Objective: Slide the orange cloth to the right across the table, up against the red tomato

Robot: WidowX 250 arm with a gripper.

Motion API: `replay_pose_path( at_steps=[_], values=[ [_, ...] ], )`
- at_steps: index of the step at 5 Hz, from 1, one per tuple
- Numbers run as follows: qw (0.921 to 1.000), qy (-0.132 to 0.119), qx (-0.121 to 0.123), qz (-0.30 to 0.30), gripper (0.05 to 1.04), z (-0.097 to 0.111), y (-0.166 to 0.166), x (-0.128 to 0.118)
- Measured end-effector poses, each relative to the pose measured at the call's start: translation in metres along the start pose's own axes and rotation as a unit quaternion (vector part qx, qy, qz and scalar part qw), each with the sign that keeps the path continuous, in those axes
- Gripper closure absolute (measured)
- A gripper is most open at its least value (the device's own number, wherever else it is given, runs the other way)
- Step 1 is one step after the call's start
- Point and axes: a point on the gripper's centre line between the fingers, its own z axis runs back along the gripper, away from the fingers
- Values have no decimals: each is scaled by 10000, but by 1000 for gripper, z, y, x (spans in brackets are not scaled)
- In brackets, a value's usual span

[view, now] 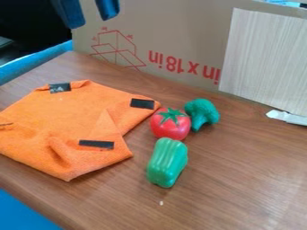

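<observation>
Claw [89, 17]: held wide, up high;
Cardboard box [180, 31]: marked with red print;
Wooden table [240, 179]: partly covered by orange cloth [78, 117];
Tomato [170, 128]: set between green pepper [167, 162] and broccoli [203, 112]

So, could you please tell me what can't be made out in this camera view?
All in the camera view:
- Gripper: upper part cut off by the top edge.
- Orange cloth: left end cut off by the left edge; underside hidden by the cloth itself.
- White object: cut off by the right edge, identity unclear.
- Pale speck: too small to identify.
</observation>
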Motion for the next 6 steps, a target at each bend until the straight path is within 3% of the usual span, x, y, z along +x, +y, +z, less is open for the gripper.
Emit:
replay_pose_path(
  at_steps=[1, 3, 6],
  values=[
    [9999, 147, -28, 50, 84, -11, 5, 2],
    [9927, -34, 1058, -584, 84, -50, 41, 9],
    [9731, -455, 2079, -881, 84, -103, 100, 20]
  ],
)
